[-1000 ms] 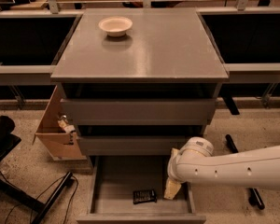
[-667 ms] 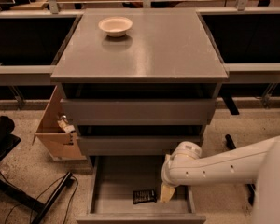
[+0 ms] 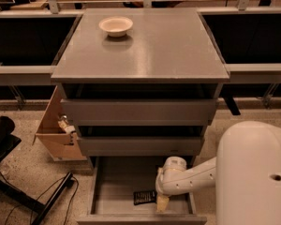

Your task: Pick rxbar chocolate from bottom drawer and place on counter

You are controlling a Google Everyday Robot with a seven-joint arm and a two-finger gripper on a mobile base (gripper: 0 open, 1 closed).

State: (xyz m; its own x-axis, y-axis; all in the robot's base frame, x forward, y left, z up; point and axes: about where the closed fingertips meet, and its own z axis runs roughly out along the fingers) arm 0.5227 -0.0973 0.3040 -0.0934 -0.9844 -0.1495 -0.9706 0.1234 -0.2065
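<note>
The rxbar chocolate (image 3: pixel 144 197) is a small black bar lying flat on the grey floor of the open bottom drawer (image 3: pixel 117 184), near its front. My gripper (image 3: pixel 162 203) reaches down into the drawer and sits right beside the bar's right end, still above the drawer floor. The white arm (image 3: pixel 192 175) comes in from the right over the drawer's right wall. The counter (image 3: pixel 150 46) is the grey top slab of the cabinet.
An off-white bowl (image 3: pixel 115 26) stands on the counter's back left. Two shut grey drawer fronts (image 3: pixel 138 111) hang above the open drawer. An open cardboard box (image 3: pixel 56 135) and black chair legs (image 3: pixel 23 193) are at the left. A large white arm link (image 3: pixel 255 172) fills the lower right.
My gripper has moved left and down inside the drawer, from near its right wall to beside the bar. The large arm link has come into view at the right.
</note>
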